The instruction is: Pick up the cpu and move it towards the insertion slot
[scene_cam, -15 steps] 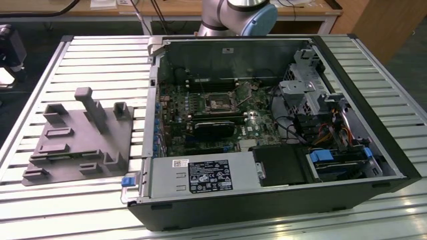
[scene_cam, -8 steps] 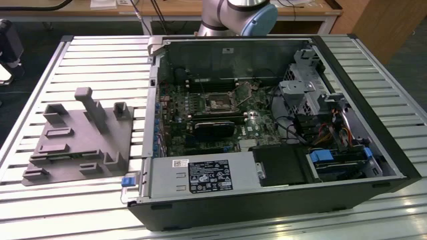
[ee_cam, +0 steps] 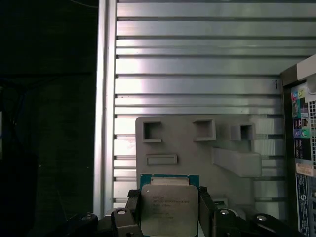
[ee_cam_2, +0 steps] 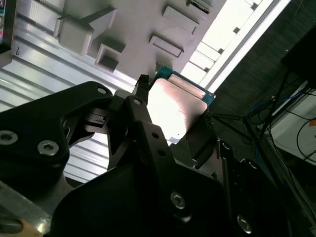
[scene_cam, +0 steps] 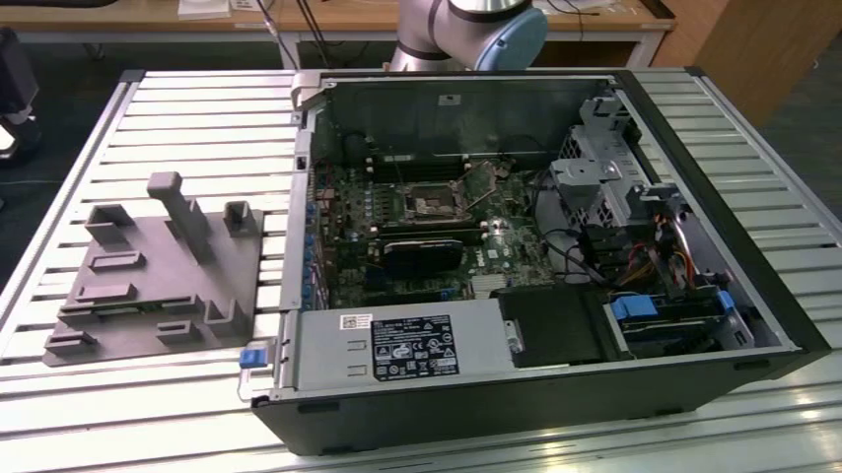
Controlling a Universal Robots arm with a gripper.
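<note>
Tool (ee_cam: 168, 196) is clamped on the cpu (ee_cam: 169, 213), with one black finger (ee_cam: 133, 210) on each of two opposite edges. You see the metal lid face-on in the first wrist view, with the green rim along the edge away from the tool body. The second wrist view shows the same grip from another angle, cpu (ee_cam_2: 177, 111) pinched between the fingers.

The cpu sits in front of the edge of the grey fixture plate (ee_cam: 197, 148), which lies on the slatted tabletop (ee_cam: 207, 54). I can't tell how far above the plate it is. A corner of the PC case (ee_cam: 302, 148) is just beside the plate.

In the exterior view the fixture plate (scene_cam: 138, 281) is on the exterior view's left of the open PC case (scene_cam: 526, 404). The insertion slot (scene_cam: 432, 203) is inside the case on the board, dark centre in a silver bracket, with a black card (scene_cam: 421, 254) just beside it. The slot is well apart from the plate, so the cpu is not at it yet. The arm (scene_cam: 474, 25) shows at the far end of the case.
</note>
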